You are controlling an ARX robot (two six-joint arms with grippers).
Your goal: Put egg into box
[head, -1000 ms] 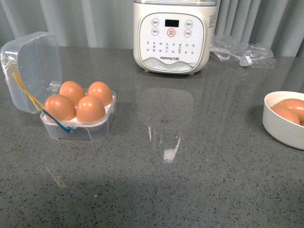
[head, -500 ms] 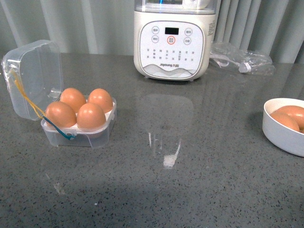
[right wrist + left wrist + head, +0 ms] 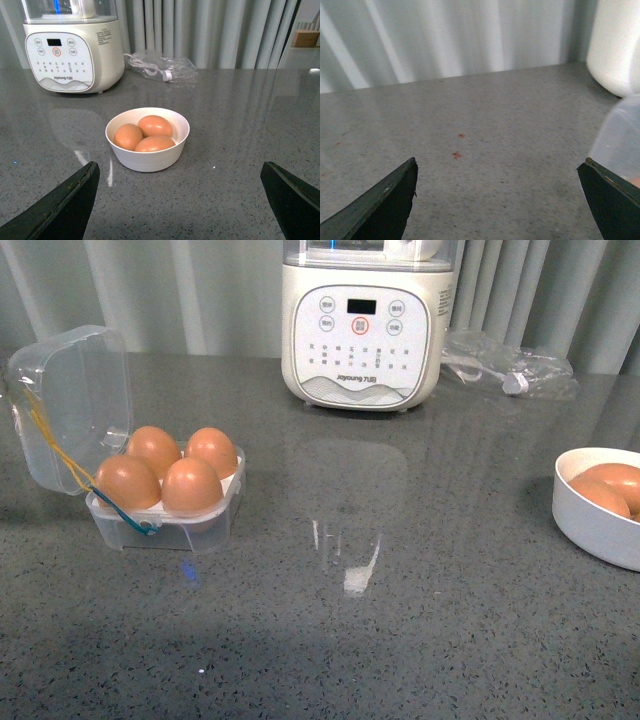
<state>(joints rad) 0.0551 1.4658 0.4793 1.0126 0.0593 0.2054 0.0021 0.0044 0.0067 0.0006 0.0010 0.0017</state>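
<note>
The clear plastic box [image 3: 165,525] stands at the left of the grey table with its hinged lid [image 3: 70,405] tipped open. Several brown eggs [image 3: 190,485] fill its cups; yellow and blue elastic loops hang at its left side. Neither arm shows in the front view. My left gripper [image 3: 500,162] is open over bare table, with the box lid [image 3: 622,135] just beside one finger. My right gripper [image 3: 180,165] is open and empty, a short way in front of a white bowl [image 3: 147,157] that holds three more brown eggs [image 3: 155,125].
The white bowl [image 3: 600,525] sits at the front view's right edge. A cream kitchen appliance [image 3: 362,325] with a button panel stands at the back centre. A crumpled clear plastic bag [image 3: 510,365] lies to its right. Grey curtains hang behind.
The whole scene sits almost the same in the front view as a second ago. Box, eggs and bowl keep their places on the table.
</note>
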